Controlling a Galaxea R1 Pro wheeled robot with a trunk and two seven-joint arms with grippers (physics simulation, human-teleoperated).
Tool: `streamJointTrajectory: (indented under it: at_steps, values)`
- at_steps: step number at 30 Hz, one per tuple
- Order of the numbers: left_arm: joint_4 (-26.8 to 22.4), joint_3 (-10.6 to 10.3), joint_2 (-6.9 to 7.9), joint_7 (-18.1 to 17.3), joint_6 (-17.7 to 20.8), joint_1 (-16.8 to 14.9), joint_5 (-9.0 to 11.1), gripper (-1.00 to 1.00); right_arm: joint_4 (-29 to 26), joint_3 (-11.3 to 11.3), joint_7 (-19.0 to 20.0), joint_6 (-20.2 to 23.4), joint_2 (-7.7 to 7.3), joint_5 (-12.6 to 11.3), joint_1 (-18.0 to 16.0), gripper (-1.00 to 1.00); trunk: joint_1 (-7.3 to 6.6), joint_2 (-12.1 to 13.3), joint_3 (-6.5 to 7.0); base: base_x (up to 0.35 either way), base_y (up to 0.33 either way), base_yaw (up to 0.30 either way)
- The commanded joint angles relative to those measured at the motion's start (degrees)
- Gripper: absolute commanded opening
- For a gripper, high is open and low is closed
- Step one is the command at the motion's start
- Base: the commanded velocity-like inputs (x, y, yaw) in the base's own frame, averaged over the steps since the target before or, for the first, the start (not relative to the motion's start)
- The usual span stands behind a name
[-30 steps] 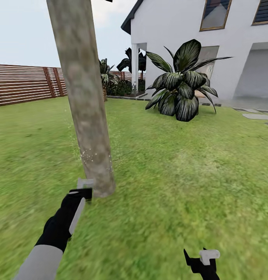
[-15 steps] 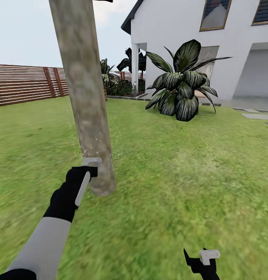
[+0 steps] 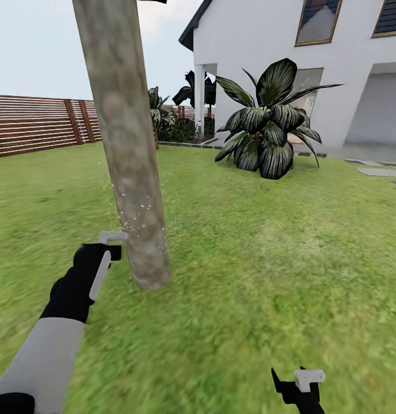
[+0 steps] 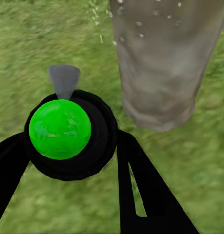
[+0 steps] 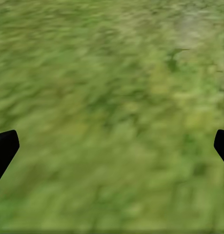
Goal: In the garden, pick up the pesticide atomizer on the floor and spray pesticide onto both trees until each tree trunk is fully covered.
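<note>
A thick grey-beige tree trunk (image 3: pixel 126 144) rises from the lawn, leaning slightly, and white spray specks dot its lower part. My left gripper (image 3: pixel 109 247) hovers just left of the trunk's base, shut on the pesticide atomizer (image 3: pixel 111 236). In the left wrist view the atomizer (image 4: pixel 68 131) is a round black body with a green top and a grey nozzle. It sits between the black fingers (image 4: pixel 141 180), beside the speckled trunk (image 4: pixel 165 63). My right gripper (image 3: pixel 299 385) hangs low at the front right, open over grass (image 5: pixel 112 117).
A white house (image 3: pixel 290 69) stands at the back right, with a big dark broad-leaved plant (image 3: pixel 270 132) in front of it. A brown slat fence (image 3: pixel 31 123) closes the left. Pale stepping stones (image 3: pixel 379 171) lie at the far right. Lawn (image 3: pixel 267 259) lies all around.
My left gripper rose with the atomizer alongside the trunk, then drew left, away from it. The white specks now reach higher on the trunk. The right arm has stayed put.
</note>
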Motion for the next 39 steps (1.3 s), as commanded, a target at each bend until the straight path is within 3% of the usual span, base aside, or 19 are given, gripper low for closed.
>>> streamJointTrajectory:
  at_steps: [1,5,17,22,25,27,35,39]
  values:
    - [0.01,-0.01,0.57,-0.13,0.12,-0.08,0.38,-1.00,0.00,0.00,0.00,0.00,-0.01,0.00,0.00,1.00,0.00,0.00,0.00,0.000,0.000,0.000]
    - [0.08,-0.29,1.05,-1.87,0.69,0.58,0.37,-1.00,0.00,0.00,0.00,0.00,-0.01,0.00,0.00,1.00,0.00,0.00,0.00,0.000,0.000,0.000]
    - [-0.77,-0.79,-0.68,-2.08,1.03,0.16,0.48,-1.00,0.00,0.00,0.00,0.00,0.00,0.00,0.00,1.00,0.00,0.00,0.00,0.088,0.027,0.000]
    - [-0.51,-0.35,0.31,-2.12,2.83,-0.27,0.41,-1.00,0.00,0.00,0.00,0.01,-0.01,0.00,0.00,1.00,0.00,0.00,0.00,0.000,0.000,0.000]
    - [0.03,0.81,2.36,-2.28,2.89,0.19,0.45,-1.00,0.00,0.00,0.00,0.00,0.01,0.00,0.00,1.00,0.00,0.00,0.00,0.000,0.000,0.000]
    - [-0.22,0.57,2.63,-4.45,2.91,0.51,0.36,-1.00,0.00,0.00,0.00,0.00,-0.01,0.00,0.00,1.00,0.00,0.00,0.00,0.000,0.000,0.000]
    - [-2.47,-1.26,-0.94,-5.52,5.30,-1.78,0.42,-1.00,0.00,0.00,0.00,0.00,0.02,0.00,0.00,1.00,0.00,0.00,0.00,0.000,0.000,0.000]
    - [-5.69,-0.86,-0.52,-5.52,5.78,-3.09,0.36,-1.00,0.00,0.00,0.00,0.01,0.01,0.00,0.00,1.00,0.00,0.00,0.00,0.000,0.000,0.000]
